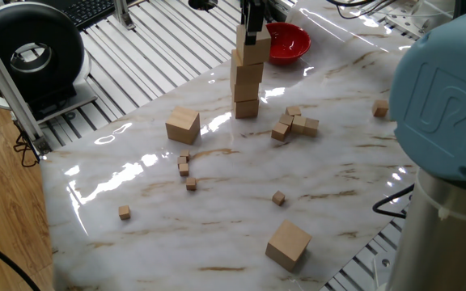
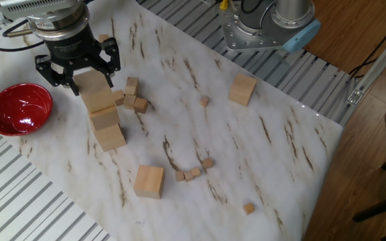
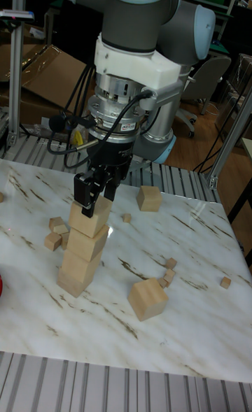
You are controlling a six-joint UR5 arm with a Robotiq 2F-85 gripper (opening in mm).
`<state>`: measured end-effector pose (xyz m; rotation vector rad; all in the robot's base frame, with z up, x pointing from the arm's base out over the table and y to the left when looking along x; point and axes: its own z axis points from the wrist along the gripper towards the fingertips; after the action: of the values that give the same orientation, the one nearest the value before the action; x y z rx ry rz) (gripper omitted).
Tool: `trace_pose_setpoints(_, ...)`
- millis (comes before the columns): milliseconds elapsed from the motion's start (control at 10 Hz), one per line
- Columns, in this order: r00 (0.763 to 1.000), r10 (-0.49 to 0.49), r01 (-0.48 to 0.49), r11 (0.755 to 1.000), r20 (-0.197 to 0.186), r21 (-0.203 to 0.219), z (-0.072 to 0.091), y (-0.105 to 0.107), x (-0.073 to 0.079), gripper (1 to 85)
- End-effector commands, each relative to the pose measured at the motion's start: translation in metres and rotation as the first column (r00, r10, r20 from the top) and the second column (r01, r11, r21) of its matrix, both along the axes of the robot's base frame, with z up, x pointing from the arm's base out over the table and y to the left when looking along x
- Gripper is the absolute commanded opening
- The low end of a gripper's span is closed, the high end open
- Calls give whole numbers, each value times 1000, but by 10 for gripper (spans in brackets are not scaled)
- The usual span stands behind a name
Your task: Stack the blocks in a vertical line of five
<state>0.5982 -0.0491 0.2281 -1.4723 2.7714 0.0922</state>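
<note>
You see the two-finger gripper [image 3: 92, 201] at the far left of the white marbled table [image 1: 338, 186], its jaws closed on the sides of the topmost large plain light-tan wooden block [image 2: 91, 82]. That top block sits at the head of a stack [image 3: 84, 247] of like blocks, just beside the red bowl [image 1: 288, 40].

Count the column as four blocks, the held one included. The overhead-side view shows four faces stepping up; the other views do not separate the upper tiers clearly enough to confirm more. The tiers are not squarely aligned: each is turned or offset a little from the one below. Whether the top block rests fully on its neighbour cannot be told.

Two more large blocks lie loose and well apart from the column: one [image 1: 182, 125] left of the stack, one [image 1: 288, 244] at the near edge. The tiny wooden cubes [image 1: 295, 124] scattered about are not part of the build.

By this reading, four tiers are placed. One remains: release the held block, then bring a loose block to the top.
</note>
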Motion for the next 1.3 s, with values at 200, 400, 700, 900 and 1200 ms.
trace_pose_setpoints(200, 1000, 7, -7, 1000, -3, 18, 3, 6, 0, 367)
trace_pose_setpoints(400, 1000, 8, -8, 1000, -3, 16, 4, 8, 1, 367)
trace_pose_setpoints(700, 1000, 18, -18, 1000, -13, 4, 2, 5, -1, 427)
trace_pose_setpoints(900, 1000, 23, -23, 1000, -20, 11, 0, 7, -3, 473)
trace_pose_setpoints(1200, 999, 37, -37, 999, -22, 13, -1, 7, -3, 520)
